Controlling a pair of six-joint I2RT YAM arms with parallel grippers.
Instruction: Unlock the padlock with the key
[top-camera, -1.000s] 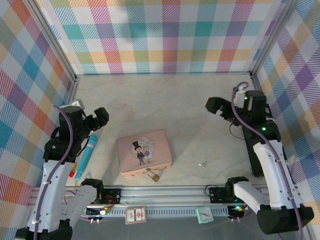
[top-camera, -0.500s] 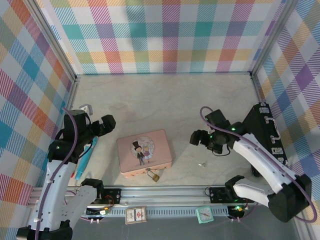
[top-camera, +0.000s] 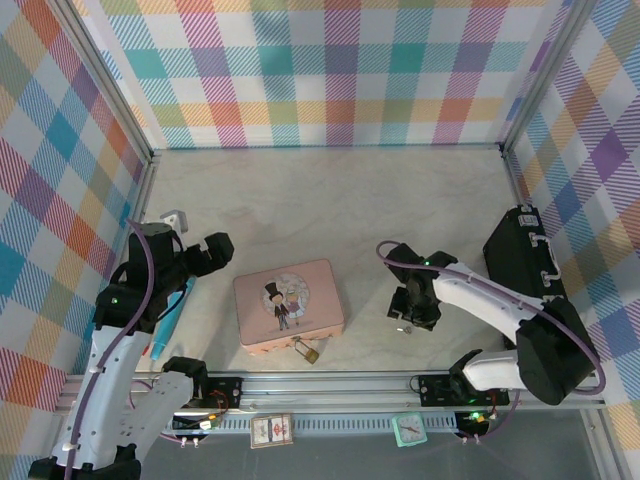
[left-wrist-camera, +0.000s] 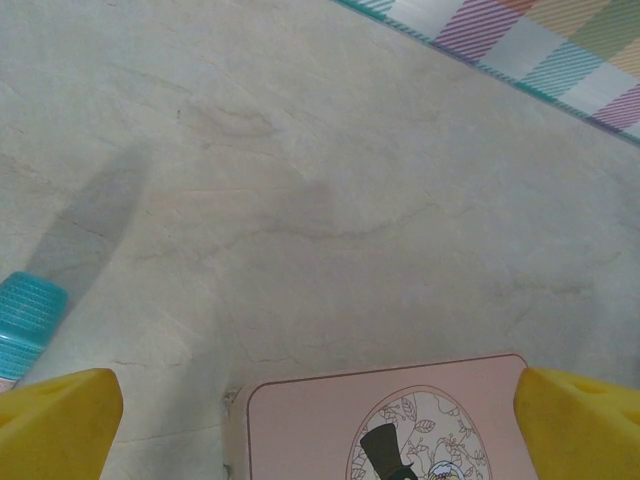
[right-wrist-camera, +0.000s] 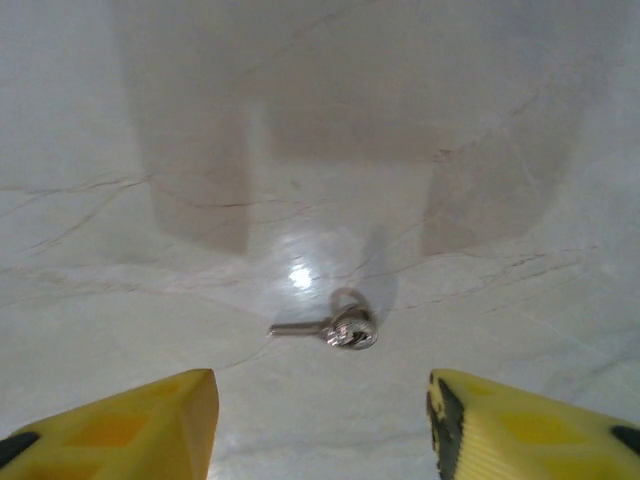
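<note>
The key (right-wrist-camera: 330, 328), a tiny silver one on a small ring, lies flat on the pale table; from above the key (top-camera: 405, 327) is right of the pink tin (top-camera: 288, 305). My right gripper (right-wrist-camera: 320, 440) hovers low over it, open, its yellow fingers (right-wrist-camera: 130, 430) on either side and just short of it, nothing between them. The brass padlock (top-camera: 308, 352) hangs at the tin's front edge. My left gripper (top-camera: 215, 250) is open, left of and behind the tin. In its wrist view the left gripper (left-wrist-camera: 320, 425) looks down on the tin's (left-wrist-camera: 300, 410) back edge.
A teal pen (top-camera: 172, 310) lies left of the tin, below my left arm; its cap (left-wrist-camera: 25, 310) is at the left of the left wrist view. A black case (top-camera: 520, 260) sits by the right wall. Plaid walls close in the table.
My right arm swung from the back right down to the key, and its jaws narrowed. My left gripper drifted slightly right toward the tin. The key, tin and padlock have not moved.
</note>
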